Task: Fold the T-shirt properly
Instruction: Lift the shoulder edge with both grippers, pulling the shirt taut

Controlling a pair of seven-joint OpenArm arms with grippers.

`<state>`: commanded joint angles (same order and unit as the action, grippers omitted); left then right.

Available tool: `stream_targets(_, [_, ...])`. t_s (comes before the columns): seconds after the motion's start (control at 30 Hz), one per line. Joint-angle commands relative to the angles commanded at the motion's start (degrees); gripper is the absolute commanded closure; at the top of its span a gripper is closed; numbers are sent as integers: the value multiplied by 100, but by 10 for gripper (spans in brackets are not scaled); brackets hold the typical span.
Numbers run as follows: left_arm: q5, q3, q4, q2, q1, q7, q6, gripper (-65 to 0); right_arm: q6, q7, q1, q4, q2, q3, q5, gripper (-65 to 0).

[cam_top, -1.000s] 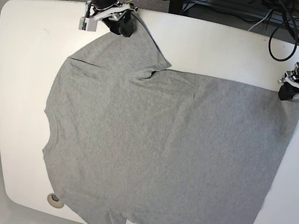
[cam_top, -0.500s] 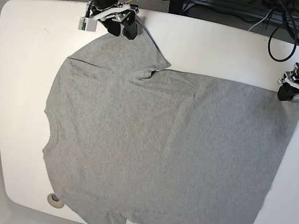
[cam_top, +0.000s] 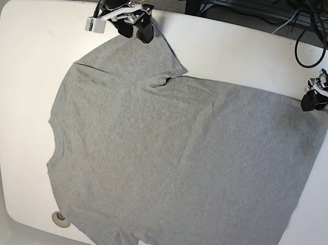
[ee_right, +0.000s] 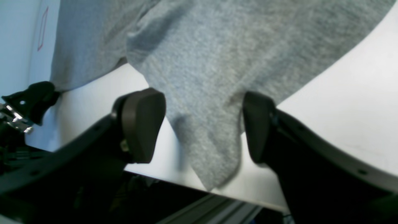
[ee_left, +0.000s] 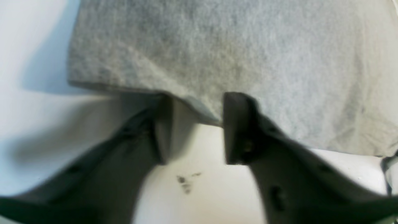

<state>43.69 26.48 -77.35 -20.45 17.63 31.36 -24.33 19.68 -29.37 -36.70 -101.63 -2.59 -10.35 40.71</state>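
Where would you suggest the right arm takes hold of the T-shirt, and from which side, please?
Probably the sleeve tip of the T-shirt. It narrows to a point between the open fingers of the right hand, at the table rim. Come in from the table's far edge, where the hand already sits, one finger on each side.

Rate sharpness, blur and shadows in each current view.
Left wrist: smeared throughout, the left claw soft-edged, T-shirt casting a bluish shadow. Right wrist: fabric weave fairly crisp, right claw fingertips slightly soft. Base: sharp, evenly lit.
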Motion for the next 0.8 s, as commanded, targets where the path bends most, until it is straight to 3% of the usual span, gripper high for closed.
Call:
stream_targets(0.07, [-34,-23,15,-4,16,-29,-16,0,7,39,2,-3,1,10,-20,-388])
stream_targets(0.37, [-10,-37,-4,-14,6,-13,-35,0,7,47,9,-13,19,55,-109,-389])
stream_targets(0.7, [3,-37,18,-18,-39,-33,-24,0,-3,157,12,-41,23,50,-248,-146])
stream_targets(0.77, [-5,-26,7,-8,-39,-35,-18,0,25,332,-30,-57,-5,20,-312,-55])
stream_targets(0.8, [-1,-28,5,-7,-41,-49,-18,0,21,363,-35,-57,-6,16,-329,-40])
